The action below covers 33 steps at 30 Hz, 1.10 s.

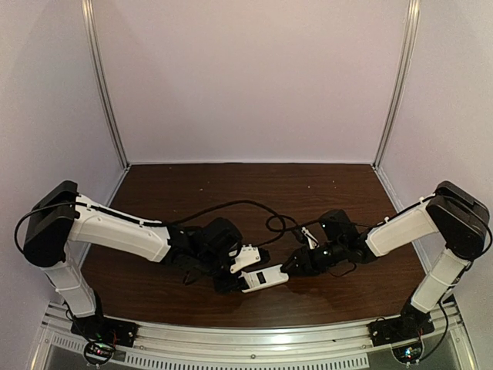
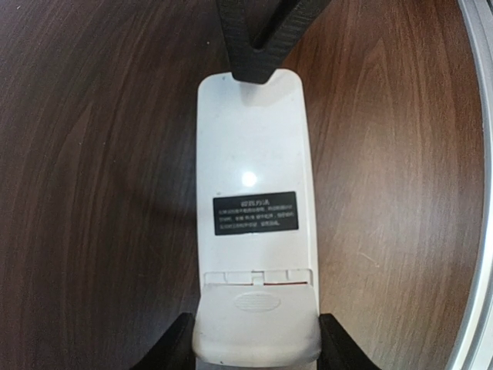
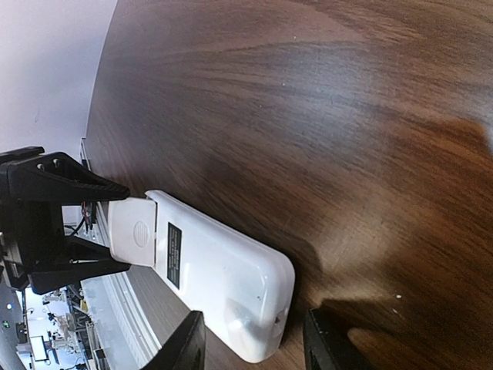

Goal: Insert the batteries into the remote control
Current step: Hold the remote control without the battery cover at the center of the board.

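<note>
The remote control (image 1: 263, 278) lies back-up on the brown table, white with a black label (image 2: 254, 213). Its battery cover (image 2: 258, 316) sits slightly slid out at the near end, and only a thin orange sliver (image 2: 286, 284) shows in the slit. The batteries themselves are hidden. My left gripper (image 2: 256, 351) is shut across the cover end, with both fingers against its sides. My right gripper (image 3: 254, 347) straddles the opposite rounded end (image 3: 258, 320), and a gap shows at one finger. One right finger (image 2: 250, 54) rests over that end in the left wrist view.
Black cables (image 1: 231, 206) loop over the table behind the grippers. An aluminium rail (image 1: 254, 339) runs along the near edge, close to the remote (image 3: 216, 270). White walls close in the back and both sides.
</note>
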Each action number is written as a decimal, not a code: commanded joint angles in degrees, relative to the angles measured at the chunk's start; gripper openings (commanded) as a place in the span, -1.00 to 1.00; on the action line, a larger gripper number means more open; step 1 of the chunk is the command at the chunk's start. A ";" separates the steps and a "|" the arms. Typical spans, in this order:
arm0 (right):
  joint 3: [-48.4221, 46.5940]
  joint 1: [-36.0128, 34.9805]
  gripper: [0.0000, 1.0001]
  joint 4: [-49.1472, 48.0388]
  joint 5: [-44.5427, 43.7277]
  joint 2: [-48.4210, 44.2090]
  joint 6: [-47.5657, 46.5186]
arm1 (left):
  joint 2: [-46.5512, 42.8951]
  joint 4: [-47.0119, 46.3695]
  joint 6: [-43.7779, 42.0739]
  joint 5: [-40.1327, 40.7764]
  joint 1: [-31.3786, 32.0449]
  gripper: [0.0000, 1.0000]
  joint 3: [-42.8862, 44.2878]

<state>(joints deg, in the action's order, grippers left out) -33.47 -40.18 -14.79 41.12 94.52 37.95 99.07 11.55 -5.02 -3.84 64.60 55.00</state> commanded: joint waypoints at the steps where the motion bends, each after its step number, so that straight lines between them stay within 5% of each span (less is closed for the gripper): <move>1: 0.69 0.11 -0.11 -0.80 0.27 0.96 0.37 | 1.57 -1.52 -0.90 -0.51 0.24 -0.59 1.68; 33: 0.71 0.11 -0.19 -1.86 1.36 2.31 0.87 | 3.07 -2.81 0.67 1.41 0.24 -0.48 -0.55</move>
<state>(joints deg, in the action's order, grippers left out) -33.47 -40.18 -16.08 42.17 95.53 38.02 100.03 11.18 -5.54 -3.57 64.60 55.72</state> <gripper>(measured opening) 0.416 0.490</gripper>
